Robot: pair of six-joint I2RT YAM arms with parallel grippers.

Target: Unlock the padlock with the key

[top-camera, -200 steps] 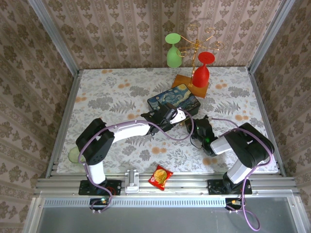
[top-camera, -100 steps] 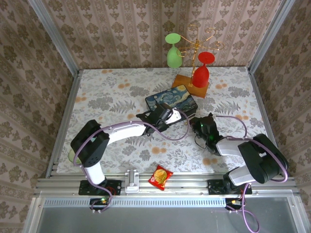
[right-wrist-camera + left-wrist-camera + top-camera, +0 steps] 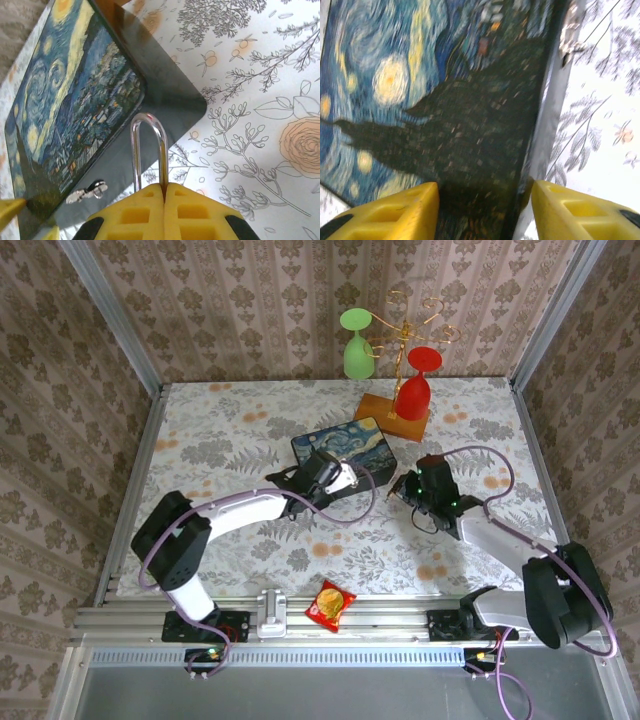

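Floral tablecloth, Starry Night box mid-table. Just right of the box, the right gripper has its yellow fingers pressed together on the padlock. A thin silvery U-shaped shackle sticks out from the pads beside the box's dark side wall; the body is hidden. At the box's near end the left gripper has its fingers apart over the lid; contact unclear.

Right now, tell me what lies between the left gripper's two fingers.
The Starry Night box: in the left wrist view, its dark lid end fills the gap between the left gripper's spread yellow fingers.
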